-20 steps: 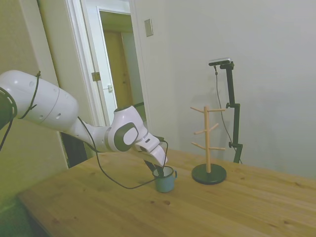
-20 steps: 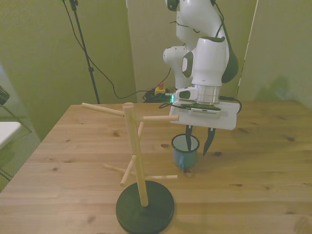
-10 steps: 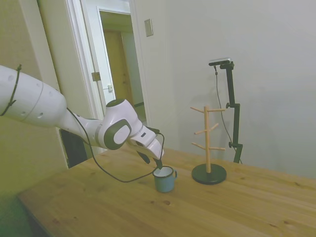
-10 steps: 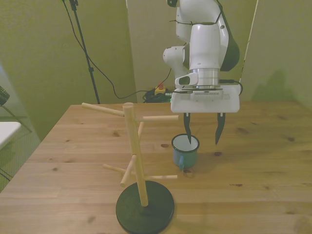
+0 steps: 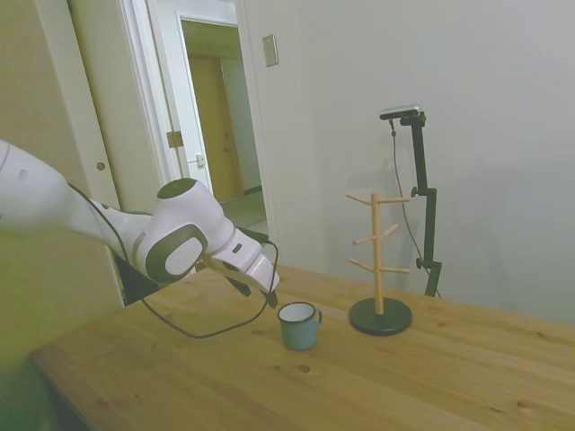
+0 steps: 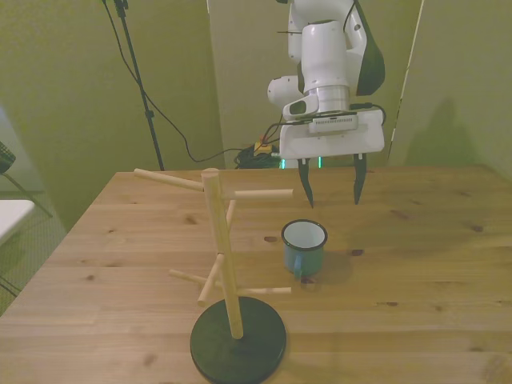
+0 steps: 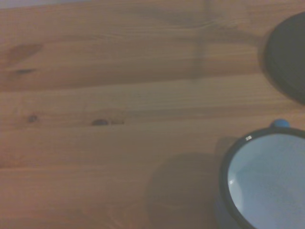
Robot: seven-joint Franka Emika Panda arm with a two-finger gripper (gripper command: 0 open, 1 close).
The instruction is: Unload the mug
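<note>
The light-blue mug (image 5: 299, 324) stands upright on the wooden table (image 5: 431, 377), apart from the peg stand (image 5: 378, 269). In the front view the mug (image 6: 304, 247) has a white inside and a dark rim, and it sits to the front view's right of the peg stand (image 6: 226, 264). My gripper (image 6: 330, 180) hangs open above and behind the mug, holding nothing. In the side view the gripper (image 5: 259, 292) is up and to the left of the mug. The wrist view catches the mug's rim (image 7: 267, 181) at one corner.
The peg stand's round dark base (image 6: 238, 350) sits near the table's front edge in the front view, and its pegs are bare. An open doorway (image 5: 220, 117) lies behind the arm in the side view. The base (image 7: 288, 52) also shows in the wrist view.
My gripper has lifted off the mug and drawn back from it, with its fingers open. The mug has stayed standing on the table.
</note>
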